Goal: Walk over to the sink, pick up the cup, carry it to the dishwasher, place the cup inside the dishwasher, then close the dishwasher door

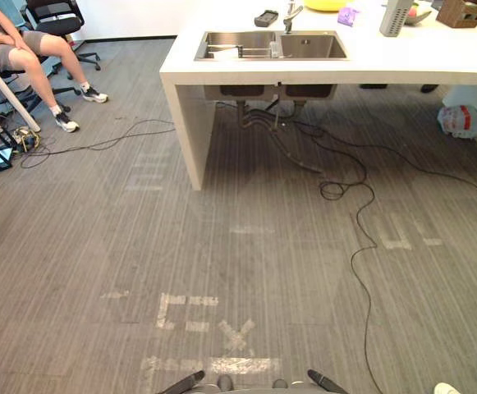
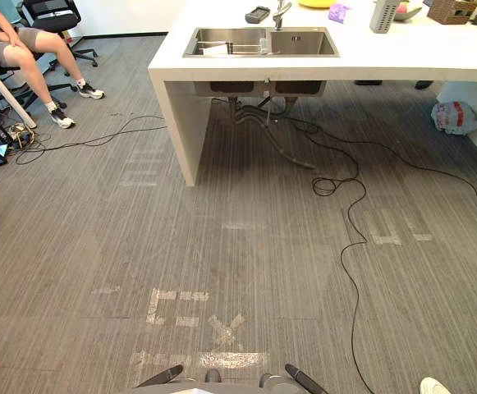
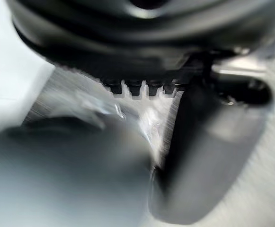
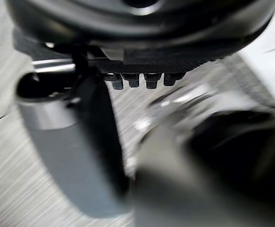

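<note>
The robot stands well back from the long white bench, with a wide stretch of grey striped floor between it and the stainless steel double sink set into the bench top. The cup, I judge, is the small clear-looking object standing at the divider between the two basins, just below the silver tap. It is too small from here to be sure.

The left hand and the right hand each show as a dark bulk close to their own wrist cameras. Both are fully spread.

The walk itself is the risk. A thin black cable snakes from under the sink across the floor and down towards the robot's path, with a loose coil near the bench. A foot could catch it and upset the robot's balance. A person's white shoe sits at the near right edge, close enough to be stepped against. A seated person on a black office chair is off to the far left, well apart from the route.

The left basin holds something flat and white that I cannot identify. Where the dishwasher stands I cannot tell. The things on the bench top beyond the sink are cut off.
</note>
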